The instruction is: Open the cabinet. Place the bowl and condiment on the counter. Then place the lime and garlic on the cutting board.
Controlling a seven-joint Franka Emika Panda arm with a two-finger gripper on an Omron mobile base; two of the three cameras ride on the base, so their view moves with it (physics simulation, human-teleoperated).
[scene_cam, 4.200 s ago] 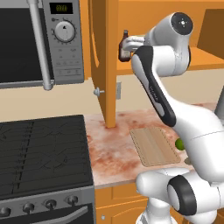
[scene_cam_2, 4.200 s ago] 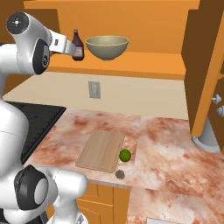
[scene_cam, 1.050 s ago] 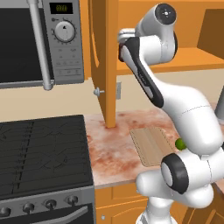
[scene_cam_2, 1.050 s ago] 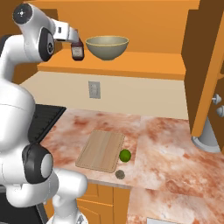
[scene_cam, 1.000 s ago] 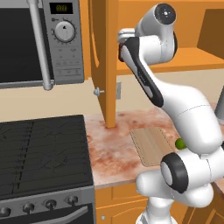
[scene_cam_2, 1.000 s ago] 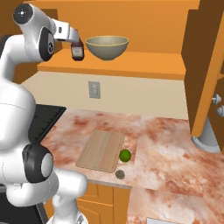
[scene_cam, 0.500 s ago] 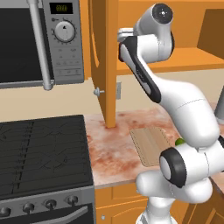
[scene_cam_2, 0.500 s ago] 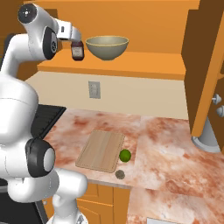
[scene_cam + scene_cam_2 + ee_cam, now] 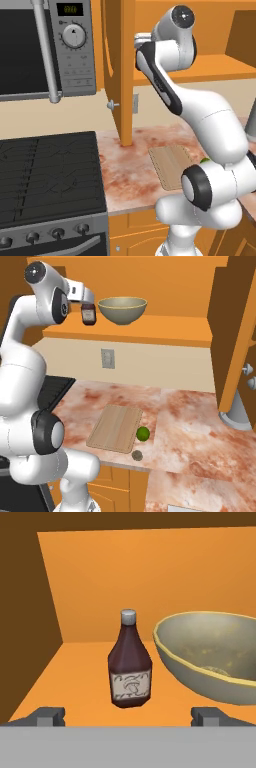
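Observation:
The cabinet stands open, its doors swung wide. On its shelf the dark brown condiment stands upright, just left of the wide olive bowl. My gripper is open and faces the bottle from the shelf's front edge; the bottle is ahead of the fingertips, untouched. From the right base view the gripper hovers at the condiment beside the bowl. Below, the cutting board lies on the counter, with the lime at its right edge and the garlic near the counter's front.
A microwave hangs left of the cabinet above the black stove. The left door's knob juts out near my arm. The right door stands out over the counter, and a grey rounded object sits below it.
The arm has swung its elbow higher and brought the hand a little closer to the bottle. The jaws have stayed open; bottle and bowl have not moved.

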